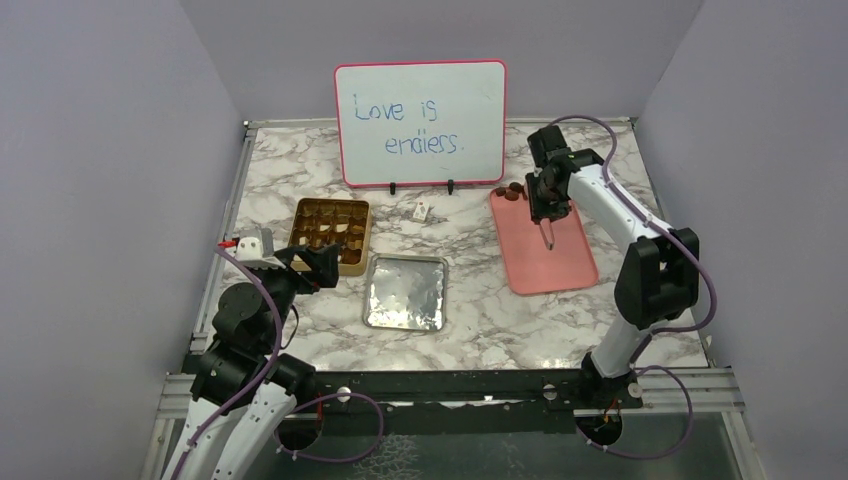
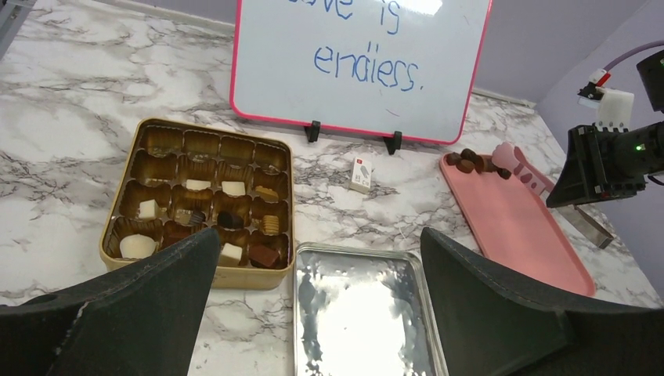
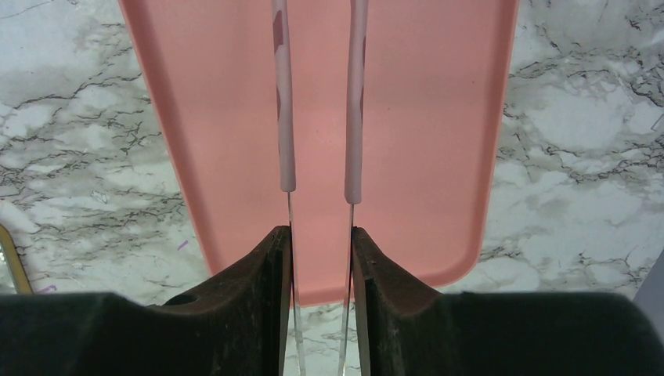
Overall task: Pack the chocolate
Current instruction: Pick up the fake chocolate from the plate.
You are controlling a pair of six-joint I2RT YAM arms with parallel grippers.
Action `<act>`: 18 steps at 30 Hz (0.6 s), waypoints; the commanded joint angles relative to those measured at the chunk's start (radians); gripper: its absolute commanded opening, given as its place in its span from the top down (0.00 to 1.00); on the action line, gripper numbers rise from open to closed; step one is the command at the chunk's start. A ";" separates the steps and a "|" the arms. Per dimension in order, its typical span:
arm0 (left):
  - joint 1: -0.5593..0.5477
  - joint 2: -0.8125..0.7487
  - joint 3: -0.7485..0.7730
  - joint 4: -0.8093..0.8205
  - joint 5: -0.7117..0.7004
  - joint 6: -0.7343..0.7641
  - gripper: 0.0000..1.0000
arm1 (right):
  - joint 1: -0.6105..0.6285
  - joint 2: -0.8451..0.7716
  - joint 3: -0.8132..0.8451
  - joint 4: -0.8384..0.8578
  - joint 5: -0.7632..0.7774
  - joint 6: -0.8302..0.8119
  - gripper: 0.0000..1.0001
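Note:
Several pieces of chocolate (image 2: 232, 189) sit in the near rows of the gold tin (image 2: 276, 278), whose far cells are empty. A few dark chocolate pieces (image 2: 468, 161) lie at the far end of the pink tray (image 1: 560, 262). My right gripper (image 1: 545, 208) hovers over the tray, shut on pink-tipped metal tongs (image 3: 286, 117). The tongs' arms stand apart with nothing showing between them, and their tips run out of the right wrist view. My left gripper (image 2: 319, 235) is open and empty, high over the table beside the tin's near edge.
A silver lid (image 1: 405, 292) lies between tin and tray. A small white card (image 1: 422, 211) lies before the whiteboard (image 1: 420, 120) at the back. Purple walls close in the table on three sides.

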State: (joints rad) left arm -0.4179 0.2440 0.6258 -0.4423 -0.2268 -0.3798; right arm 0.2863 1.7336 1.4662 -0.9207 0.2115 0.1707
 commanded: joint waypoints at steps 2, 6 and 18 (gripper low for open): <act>0.008 -0.011 -0.009 0.037 0.015 0.013 0.01 | -0.006 0.039 -0.002 0.033 -0.024 -0.011 0.64; 0.008 -0.008 -0.010 0.037 0.018 0.015 0.01 | -0.007 0.060 0.004 0.041 -0.031 -0.016 0.64; 0.008 -0.008 -0.010 0.039 0.017 0.013 0.01 | -0.010 0.117 0.021 0.050 -0.018 -0.020 0.64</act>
State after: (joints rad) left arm -0.4179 0.2424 0.6247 -0.4347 -0.2264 -0.3790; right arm 0.2859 1.8305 1.4666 -0.8982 0.1936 0.1627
